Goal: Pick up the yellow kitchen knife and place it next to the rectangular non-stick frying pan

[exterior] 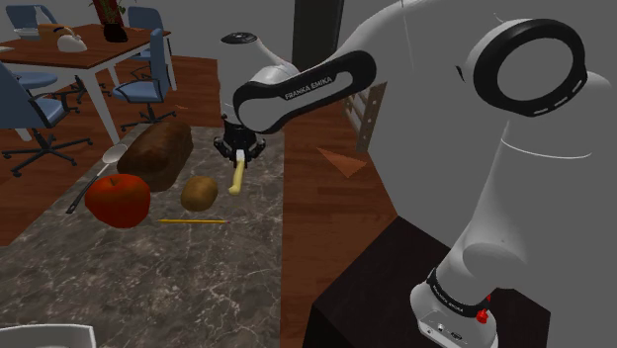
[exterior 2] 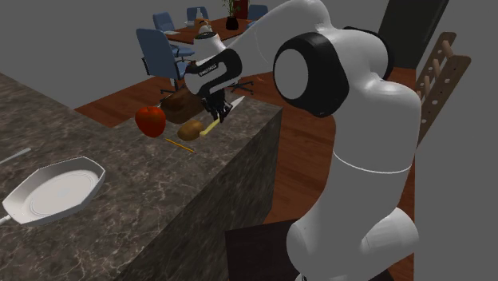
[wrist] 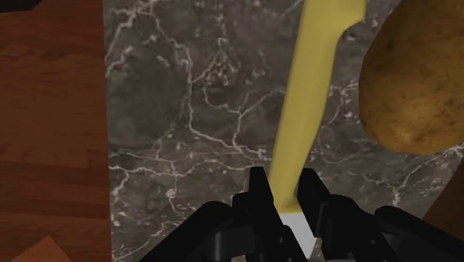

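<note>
The pincer [wrist: 286, 190] is clenched on the yellow kitchen knife [wrist: 312, 97], its two black fingers pressing the knife from both sides just where the yellow handle meets the white blade. The handle runs away from the fingers over the dark marble tabletop [wrist: 193, 112] and passes just beside a brown potato [wrist: 413, 82].

In the shoulder view the pincer [exterior: 238, 153] points down near the tabletop's [exterior: 198, 277] far right edge. The knife [exterior: 236, 178] lies about level in it, handle end toward the camera, just right of the potato [exterior: 199, 192]. Whether the handle tip touches the marble cannot be told. Left of the potato sits a red tomato [exterior: 118, 200], with a dark bread loaf [exterior: 158, 153] behind them and a spoon [exterior: 99, 173] at the loaf's left. A yellow pencil [exterior: 193, 221] lies in front of the potato.

In the second exterior view a white rectangular frying pan [exterior 2: 100, 169] rests on the tabletop well apart from the knife [exterior 2: 209, 126].
</note>
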